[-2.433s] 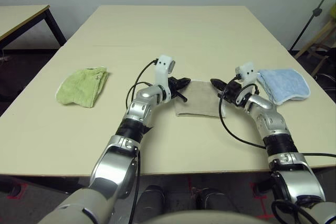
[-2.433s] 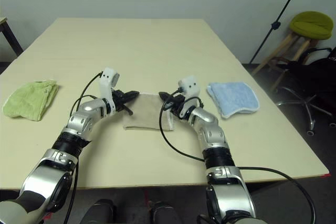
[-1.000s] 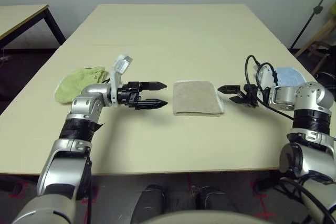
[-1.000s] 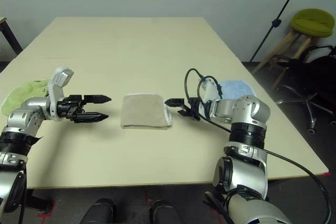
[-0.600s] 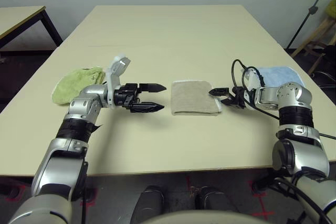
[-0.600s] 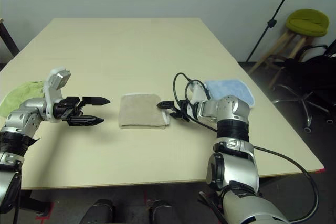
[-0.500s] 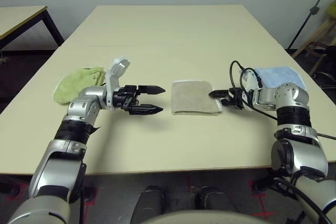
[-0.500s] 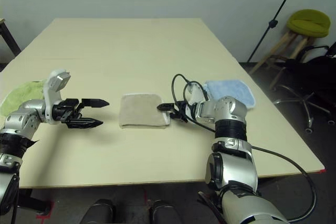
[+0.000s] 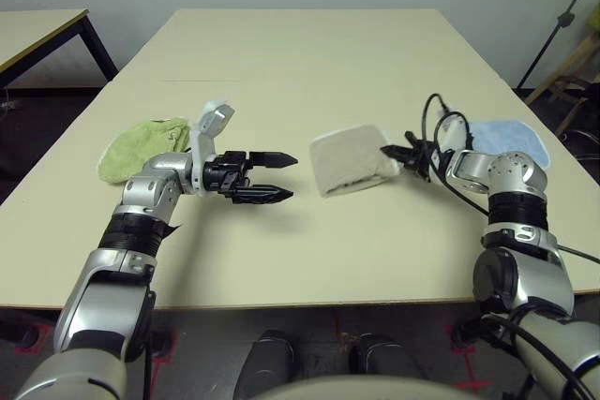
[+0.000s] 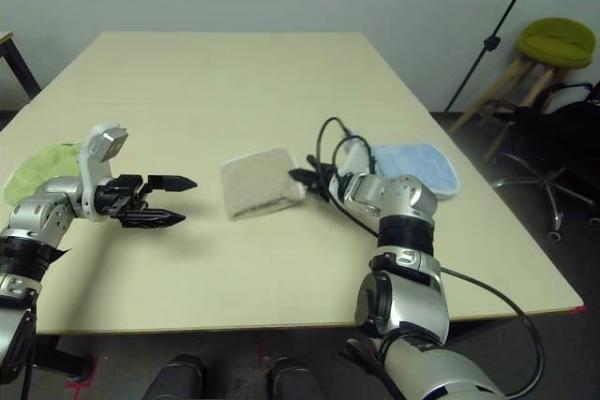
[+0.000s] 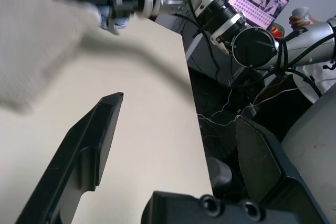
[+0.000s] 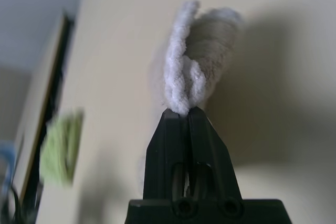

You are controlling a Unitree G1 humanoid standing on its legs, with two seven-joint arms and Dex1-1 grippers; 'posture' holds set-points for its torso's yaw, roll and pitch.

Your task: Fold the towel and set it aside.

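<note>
- The towel (image 9: pixel 352 158) lies near the middle of the counter (image 9: pixel 300 53), already folded into a compact beige packet. Its right edge is raised off the surface, so the packet sits tilted rather than flat.
- The right gripper (image 9: pixel 394 153) is at that raised edge. In the right wrist view its fingers (image 12: pixel 181 129) are pressed together on the white rope edging of the towel (image 12: pixel 202 61), pinching the stacked layers.
- The left gripper (image 9: pixel 274 177) hovers above the counter to the left of the towel, apart from it and holding nothing. Its fingers (image 11: pixel 89 145) are spread, pointing toward the towel.
- A lime-green cloth (image 9: pixel 141 145) lies at the left side of the counter, beyond the left arm. A light-blue cloth (image 9: pixel 511 133) lies at the right side, just behind the right arm. Neither touches the towel.
- Assessment: the folding part appears complete, since the towel shows as a small multi-layer packet.
- Assessment: setting it aside appears to be in hand, judged from the pinched, lifted edge. The towel is not yet placed at a side of the counter.
- Remaining: carry or drag the packet clear of the centre, lay it flat, and release it without the layers opening.
</note>
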